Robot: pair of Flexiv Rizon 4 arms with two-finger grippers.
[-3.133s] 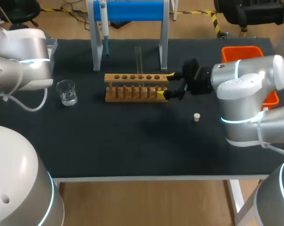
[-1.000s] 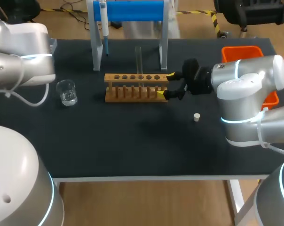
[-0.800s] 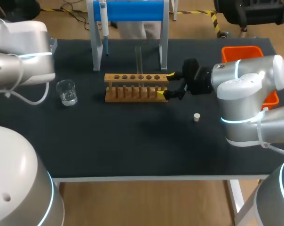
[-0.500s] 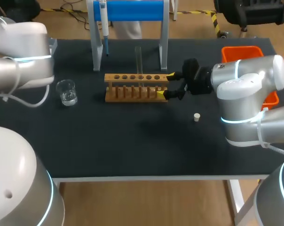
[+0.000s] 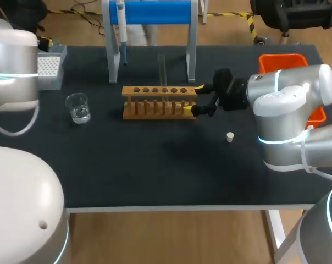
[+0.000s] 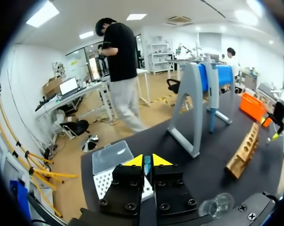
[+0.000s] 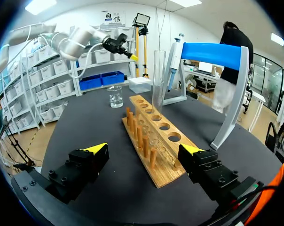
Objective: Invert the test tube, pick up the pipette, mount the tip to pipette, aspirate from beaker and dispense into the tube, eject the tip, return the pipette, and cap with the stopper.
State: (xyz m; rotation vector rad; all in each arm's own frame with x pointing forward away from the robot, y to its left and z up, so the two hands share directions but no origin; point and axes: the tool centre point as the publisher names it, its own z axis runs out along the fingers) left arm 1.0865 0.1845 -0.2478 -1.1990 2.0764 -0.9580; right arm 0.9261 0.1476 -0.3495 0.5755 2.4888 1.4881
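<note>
Head view first: the light wooden test tube rack (image 5: 158,102) sits mid-table with the clear glass test tube (image 5: 161,69) standing upright in its back row. The right gripper (image 5: 194,99) is parked at the rack's right end, one yellow tip on each side of it. The small white stopper (image 5: 230,137) lies on the black table (image 5: 155,170) near the right arm, and the little glass beaker (image 5: 78,107) is over to the rack's left. The pipette (image 5: 121,30) hangs on the blue-and-grey stand (image 5: 155,14) behind. In the left wrist view, the left gripper (image 6: 144,160) has its fingers pretty much pressed together with a small bluish thing in them, hovering over the white pipette-tip box (image 6: 111,162). In the right wrist view, the fingers are spread wide, the rack's end just lying between them, not clamped.
</note>
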